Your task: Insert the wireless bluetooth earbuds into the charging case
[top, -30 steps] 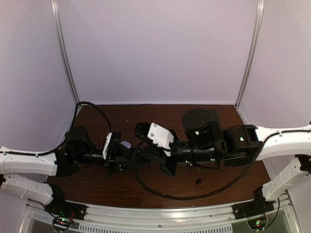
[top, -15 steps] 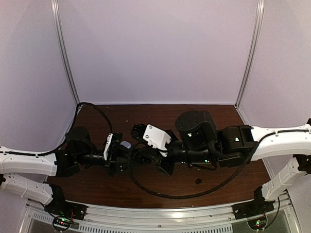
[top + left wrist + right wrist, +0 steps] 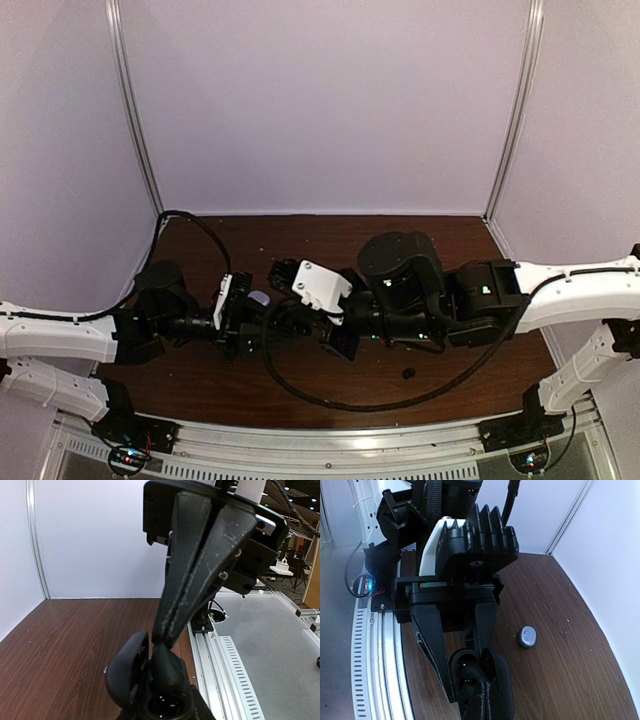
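Two glossy pale-purple earbuds are what this job needs, and neither shows in any view, so progress is hard to call. The small oval grey-blue charging case (image 3: 527, 636) lies flat on the dark brown wood-grain table (image 3: 560, 680) with its lid down, and nothing touches it. If the earbuds are inside, little is left to do. If not, I judge that the lid must be opened and both earbuds found and seated.

From above, the charging case sits left of the table's middle, at about 12 o'clock of the spot where the two arms meet. In the right wrist view it lies at 2 o'clock from the fingertips, domed face up, long axis roughly 12 to 6 o'clock. Which end carries the hinge I cannot tell.

The left gripper (image 3: 159, 639) has its black fingers partly open, with an open black earbud case held between them. The right gripper (image 3: 470, 666) is closed — empty as far as shows, its tips at the open black case that the other holds.
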Robot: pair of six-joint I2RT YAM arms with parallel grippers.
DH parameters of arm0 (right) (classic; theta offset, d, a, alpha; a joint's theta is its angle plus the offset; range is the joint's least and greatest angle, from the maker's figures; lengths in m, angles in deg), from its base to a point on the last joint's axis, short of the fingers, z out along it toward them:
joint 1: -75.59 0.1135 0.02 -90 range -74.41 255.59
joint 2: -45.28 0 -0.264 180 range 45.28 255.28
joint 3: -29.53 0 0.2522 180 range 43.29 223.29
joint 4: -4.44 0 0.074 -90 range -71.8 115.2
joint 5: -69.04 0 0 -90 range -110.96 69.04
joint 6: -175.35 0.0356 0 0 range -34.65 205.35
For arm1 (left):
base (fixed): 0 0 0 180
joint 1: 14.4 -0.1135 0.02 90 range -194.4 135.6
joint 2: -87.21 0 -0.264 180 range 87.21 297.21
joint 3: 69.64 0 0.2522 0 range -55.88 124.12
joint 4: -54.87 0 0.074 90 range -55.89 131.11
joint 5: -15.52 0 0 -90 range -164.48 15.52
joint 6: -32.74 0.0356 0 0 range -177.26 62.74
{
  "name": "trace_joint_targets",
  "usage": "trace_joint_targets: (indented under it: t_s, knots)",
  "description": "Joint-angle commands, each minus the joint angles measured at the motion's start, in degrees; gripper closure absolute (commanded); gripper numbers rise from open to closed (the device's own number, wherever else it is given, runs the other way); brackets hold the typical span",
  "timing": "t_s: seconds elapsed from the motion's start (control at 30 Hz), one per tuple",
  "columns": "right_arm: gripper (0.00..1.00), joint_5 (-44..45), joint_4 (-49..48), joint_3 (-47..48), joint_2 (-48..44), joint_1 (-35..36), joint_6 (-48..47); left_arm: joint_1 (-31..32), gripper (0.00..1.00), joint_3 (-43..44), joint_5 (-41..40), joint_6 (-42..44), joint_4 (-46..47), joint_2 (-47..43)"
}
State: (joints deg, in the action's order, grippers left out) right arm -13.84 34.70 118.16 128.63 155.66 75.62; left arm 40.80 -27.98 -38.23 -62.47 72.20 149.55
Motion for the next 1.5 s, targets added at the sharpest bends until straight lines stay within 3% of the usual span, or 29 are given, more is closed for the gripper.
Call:
trace_joint_targets:
  t_s: [0.0, 1.03, 1.47]
  knots:
    - [1.00, 2.57, -0.32, 1.15, 0.66, 0.63, -0.82, 0.19, 1.00, 2.07, 0.32, 0.12, 1.08, -0.74]
    - [1.00, 7.34, 2.14, 2.59, 4.54, 4.36, -5.43, 0.19, 1.00, 2.35, -0.33, -1.33, 1.72, -1.09]
    - [1.00, 16.41, 0.48, 2.37, 4.85, 5.85, -4.20, 0.17, 1.00, 2.51, -2.31, -3.81, 3.62, -0.52]
